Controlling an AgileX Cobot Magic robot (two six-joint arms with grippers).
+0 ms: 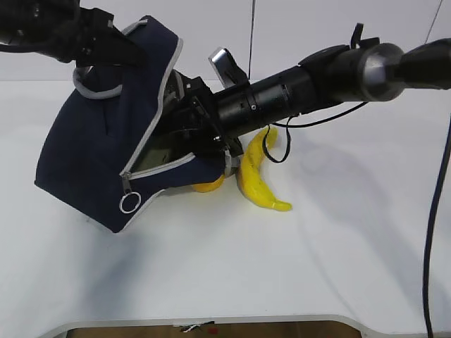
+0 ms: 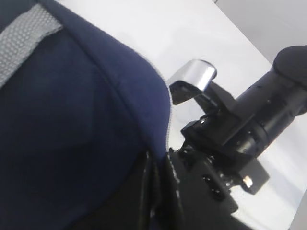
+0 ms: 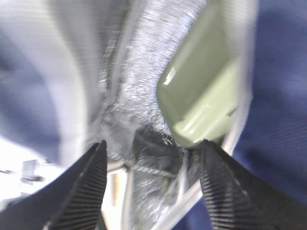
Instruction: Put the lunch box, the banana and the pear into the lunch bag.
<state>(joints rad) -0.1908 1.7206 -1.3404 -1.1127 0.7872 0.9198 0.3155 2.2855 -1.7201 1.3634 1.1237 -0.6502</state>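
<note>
Navy-blue fabric fills the left of the exterior view: the lunch bag (image 1: 99,148) is tipped up on the white table (image 1: 317,246), its open mouth turned to the right, the grey zipper edge and the metal ring pull (image 1: 129,203) hanging at its lower front. The left gripper (image 1: 106,46) pinches the bag's top near a grey handle, its jaws nearly closed on the fabric. The right arm (image 1: 303,88) reaches in from the right, and its gripper (image 1: 187,123) is buried in the bag's mouth. Just right of the bag, the banana (image 1: 257,183) lies on the table, and a sliver of the pear (image 1: 209,186) shows under the bag's lower edge.

From the left wrist view, the bag's dark cloth (image 2: 72,134) and a grey webbing handle (image 2: 24,40) fill the frame, with the right arm (image 2: 249,129) beside the opening; the left gripper's own closed fingers show at the bottom centre.

In the right wrist view, blurred, the right gripper (image 3: 153,182) has its fingers (image 3: 91,187) spread wide, holding nothing. Ahead of them, the lunch box (image 3: 204,96), pale green lid showing, rests inside the bag against its silvery lining (image 3: 139,72).
</note>
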